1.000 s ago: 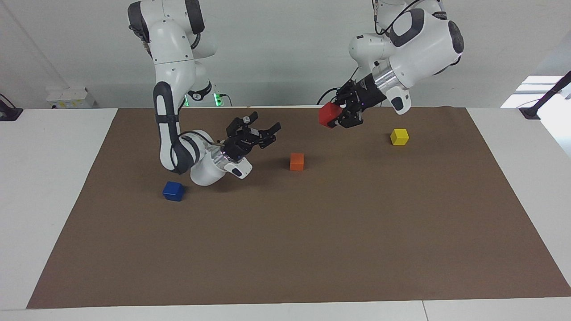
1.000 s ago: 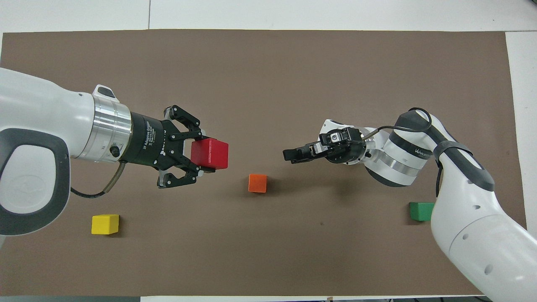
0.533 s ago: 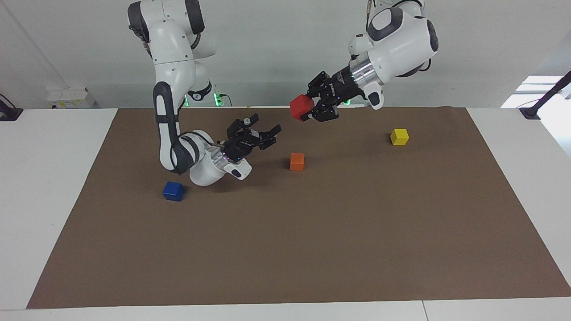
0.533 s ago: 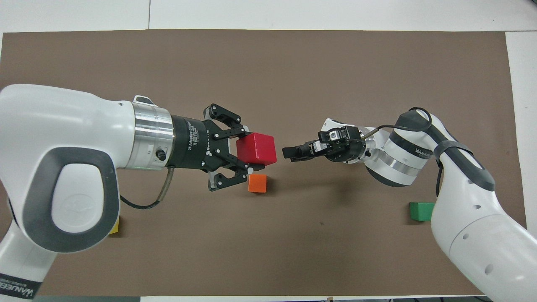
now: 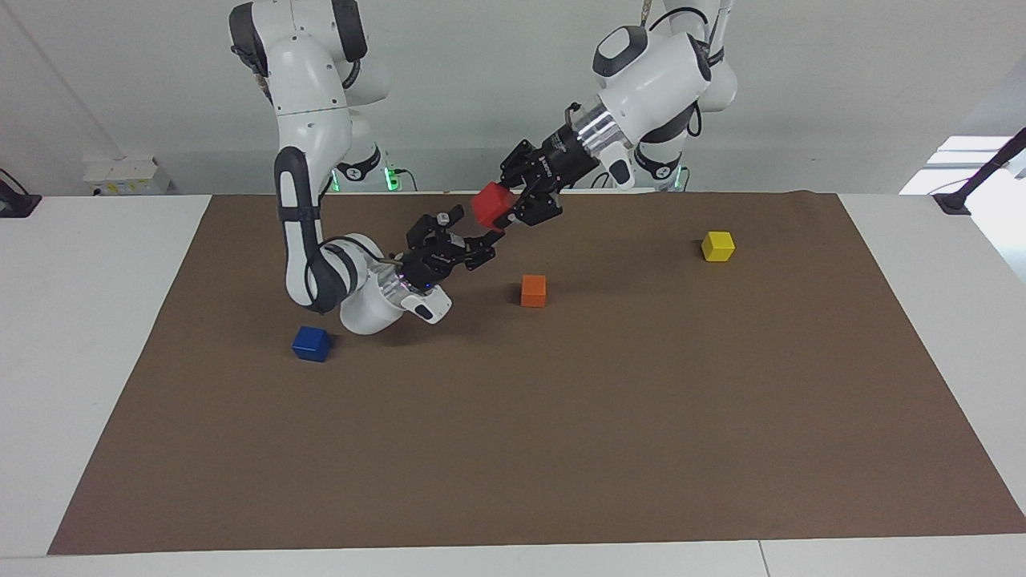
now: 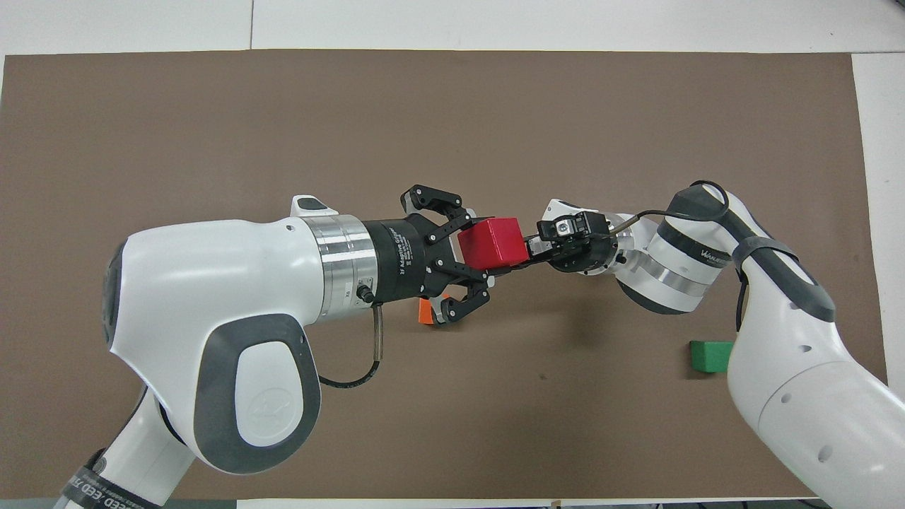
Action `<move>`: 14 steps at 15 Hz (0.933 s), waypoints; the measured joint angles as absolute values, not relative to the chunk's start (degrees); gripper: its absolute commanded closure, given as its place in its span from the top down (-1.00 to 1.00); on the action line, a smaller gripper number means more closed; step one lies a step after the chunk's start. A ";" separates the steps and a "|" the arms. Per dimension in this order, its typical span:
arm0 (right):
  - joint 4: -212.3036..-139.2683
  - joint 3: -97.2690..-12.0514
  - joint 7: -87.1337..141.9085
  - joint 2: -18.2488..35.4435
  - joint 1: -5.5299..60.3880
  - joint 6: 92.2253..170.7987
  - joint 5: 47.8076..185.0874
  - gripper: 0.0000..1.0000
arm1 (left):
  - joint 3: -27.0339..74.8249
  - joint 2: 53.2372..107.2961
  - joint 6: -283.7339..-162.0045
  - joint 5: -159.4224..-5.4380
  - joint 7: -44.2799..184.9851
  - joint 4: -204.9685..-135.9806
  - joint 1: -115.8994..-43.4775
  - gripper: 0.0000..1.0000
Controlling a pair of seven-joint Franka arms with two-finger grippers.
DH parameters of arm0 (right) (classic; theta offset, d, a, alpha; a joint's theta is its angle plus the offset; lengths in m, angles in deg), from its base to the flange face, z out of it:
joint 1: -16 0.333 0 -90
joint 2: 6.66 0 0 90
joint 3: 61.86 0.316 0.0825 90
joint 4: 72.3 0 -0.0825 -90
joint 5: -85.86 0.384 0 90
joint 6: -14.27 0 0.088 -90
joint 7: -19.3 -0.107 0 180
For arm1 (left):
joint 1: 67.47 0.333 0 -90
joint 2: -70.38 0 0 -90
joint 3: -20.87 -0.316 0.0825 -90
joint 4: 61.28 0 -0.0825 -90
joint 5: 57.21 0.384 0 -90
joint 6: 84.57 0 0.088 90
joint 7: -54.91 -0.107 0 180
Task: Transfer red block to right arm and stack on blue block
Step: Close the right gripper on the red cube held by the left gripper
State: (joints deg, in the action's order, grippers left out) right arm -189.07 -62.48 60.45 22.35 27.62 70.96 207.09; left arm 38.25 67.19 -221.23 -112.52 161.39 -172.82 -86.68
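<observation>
A: where's the red block (image 5: 491, 205)?
B: up in the air, clamped in the left gripper (image 5: 513, 210), over the brown mat (image 5: 561, 441) toward the robots' end, between the orange block (image 5: 533, 290) and the right arm's side

A: right gripper (image 5: 465, 238)?
B: just under and beside the red block, fingers spread, tips reaching at the cube; contact can't be told from either view

A: so the step is the handover
B: yes, I'd judge it as just about to close. Do it well: right fingers should land on the two free faces, not the ones the left fingers cover, cube seated deep between the pads. Left lets go only once right is firmly clenched

A: risk?
B: corner pinch, cube twists, bad stack later

A: blue block (image 5: 311, 343)?
B: on the mat beside the right arm's elbow, untouched, nothing on it
</observation>
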 measured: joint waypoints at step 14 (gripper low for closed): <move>-188.77 -62.48 60.45 22.35 27.70 71.83 207.09 1.00 | 38.11 67.28 -232.18 -113.01 168.51 -178.00 -92.76 -1.00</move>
